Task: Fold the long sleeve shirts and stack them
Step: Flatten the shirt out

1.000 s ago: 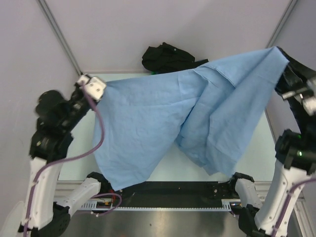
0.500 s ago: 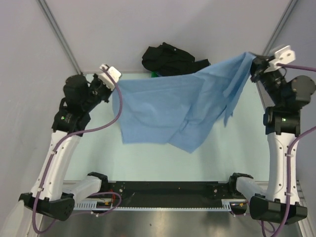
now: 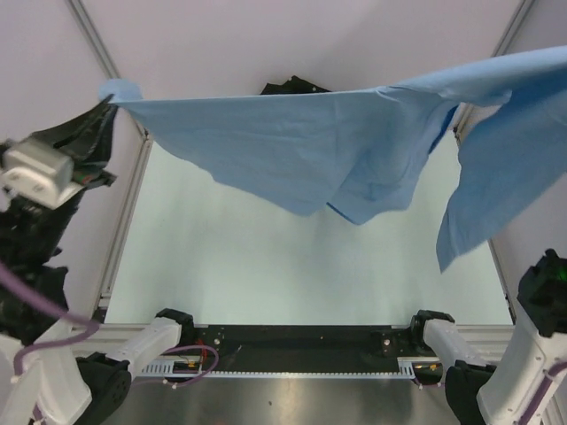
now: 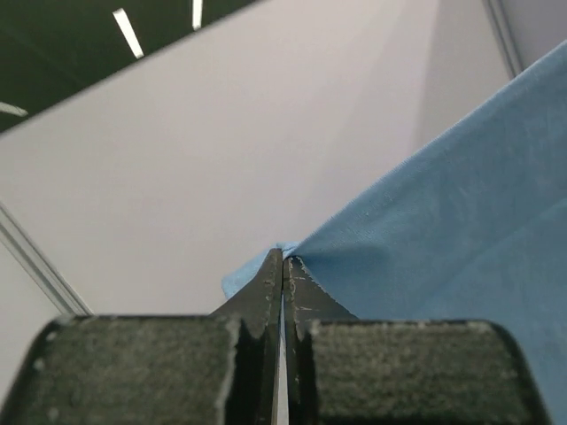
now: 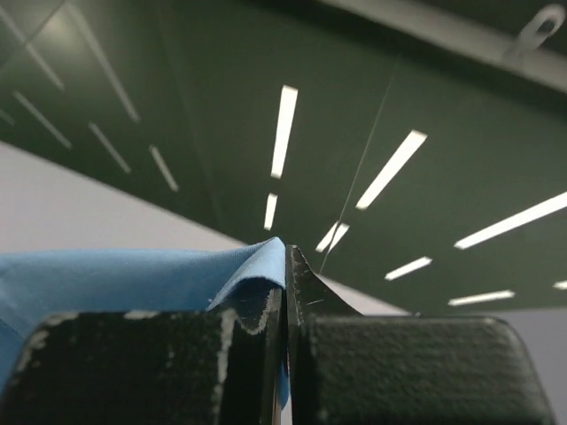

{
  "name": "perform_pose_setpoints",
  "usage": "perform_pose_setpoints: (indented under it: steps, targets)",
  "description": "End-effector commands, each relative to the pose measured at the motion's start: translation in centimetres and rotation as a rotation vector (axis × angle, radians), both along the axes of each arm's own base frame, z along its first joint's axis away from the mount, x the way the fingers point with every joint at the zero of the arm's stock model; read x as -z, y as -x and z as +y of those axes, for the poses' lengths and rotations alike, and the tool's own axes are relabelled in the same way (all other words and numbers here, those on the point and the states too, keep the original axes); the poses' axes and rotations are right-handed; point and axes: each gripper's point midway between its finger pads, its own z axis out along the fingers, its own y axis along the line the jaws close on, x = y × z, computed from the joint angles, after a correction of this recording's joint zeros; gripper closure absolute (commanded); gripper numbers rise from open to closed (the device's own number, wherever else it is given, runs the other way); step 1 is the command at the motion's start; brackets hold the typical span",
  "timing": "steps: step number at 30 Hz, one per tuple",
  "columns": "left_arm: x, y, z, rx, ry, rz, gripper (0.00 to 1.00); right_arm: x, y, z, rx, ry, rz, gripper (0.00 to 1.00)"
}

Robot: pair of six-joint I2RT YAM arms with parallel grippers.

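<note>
Lab: panelled test enclosure (image 3: 266, 35), strip lights (image 5: 283, 128)

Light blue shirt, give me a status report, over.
Left gripper shut on one shirt edge, right gripper shut on another. Light blue shirt stretched between them, above the table. Black shirt at far edge, not in the way.

The light blue shirt (image 3: 292, 146) was one plain shade all over. A black shirt (image 3: 285, 86) showed at the table's far edge. The table (image 3: 266, 266) was pale mint, with a black and silver strip along its near edge. The left arm (image 3: 44, 390) and right arm (image 3: 523, 372) were white and black. The left gripper (image 4: 283, 266) and right gripper (image 5: 285, 257) were black.
</note>
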Motion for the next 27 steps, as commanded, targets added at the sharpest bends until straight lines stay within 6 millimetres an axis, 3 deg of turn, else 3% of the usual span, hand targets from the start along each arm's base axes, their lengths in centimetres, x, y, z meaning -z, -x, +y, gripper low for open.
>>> perform_pose_setpoints:
  steps: [1, 4, 5, 7, 8, 14, 15, 16, 17, 18, 19, 20, 21, 22, 23, 24, 25, 26, 27]
  targets:
    - [-4.0, 3.7, 1.3, 0.006, 0.111, -0.082, 1.0, -3.7, 5.8, -1.2, 0.055, -0.084, -0.19, 1.0]
    - [-6.0, 5.3, 2.3, -0.004, 0.174, -0.133, 1.0, -4.8, 6.2, -1.5, 0.066, -0.094, -0.221, 1.0]
    - [-6.3, 5.5, 2.4, -0.007, 0.185, -0.14, 1.0, -5.4, 7.6, -1.4, 0.066, -0.093, -0.256, 1.0]
    - [-7.0, 6.0, 2.7, -0.005, 0.206, -0.155, 1.0, -5.9, 6.8, -1.7, 0.079, -0.097, -0.262, 1.0]
    - [-7.1, 5.9, 2.8, -0.011, 0.217, -0.157, 1.0, -6.4, 7.8, -1.6, 0.082, -0.095, -0.294, 1.0]
    - [-6.2, 4.2, 2.6, -0.031, 0.201, -0.118, 1.0, -6.4, 4.5, -2.2, 0.097, -0.097, -0.247, 1.0]
    - [-5.1, 2.9, 2.3, -0.035, 0.186, -0.083, 1.0, -5.4, 1.7, -2.1, 0.087, -0.077, -0.181, 1.0]
    - [-4.5, 2.7, 2.3, -0.046, 0.167, -0.08, 1.0, -4.7, 2.4, -1.8, 0.084, -0.068, -0.177, 1.0]
    - [-3.7, 2.1, 2.3, -0.058, 0.149, -0.062, 1.0, -3.7, 1.2, -1.7, 0.082, -0.051, -0.15, 1.0]
    - [-1.3, -0.1, 1.8, -0.068, 0.116, 0.001, 1.0, -1.3, -2.2, -1.3, 0.076, -0.01, -0.06, 1.0]
    - [-0.1, -0.2, 1.8, -0.085, 0.076, 0.005, 1.0, 0.1, -2.1, -1.0, 0.073, 0.01, -0.036, 1.0]
    - [1.5, -1.1, 1.7, -0.093, 0.05, 0.034, 1.0, 1.8, -3.3, -0.3, 0.067, 0.06, 0.015, 1.0]
    - [5.3, -3.7, 1.0, -0.104, -0.005, 0.112, 1.0, 5.3, -7.1, -0.5, 0.065, 0.077, 0.126, 1.0]
    - [6.8, -3.5, 1.0, -0.105, -0.029, 0.12, 1.0, 6.7, -6.5, -0.1, 0.06, 0.099, 0.141, 1.0]
    - [8.8, -4.3, 0.8, -0.106, -0.058, 0.148, 1.0, 8.8, -7.8, 0.6, 0.063, 0.162, 0.191, 1.0]
    - [13.3, -6.5, 0.3, -0.111, -0.112, 0.221, 1.0, 11.2, -9.3, 0.6, 0.068, 0.188, 0.242, 1.0]
    - [15.7, -7.2, -0.1, -0.1, -0.148, 0.253, 1.0, 14.9, -11.2, 0.6, 0.057, 0.199, 0.323, 1.0]
    - [20.2, -8.6, -0.5, -0.097, -0.191, 0.329, 1.0, 17.7, -12.7, 1.0, 0.05, 0.255, 0.379, 1.0]
    - [22.5, -9.4, -0.7, -0.095, -0.224, 0.363, 1.0, 22.0, -15.1, 1.1, 0.031, 0.287, 0.476, 1.0]
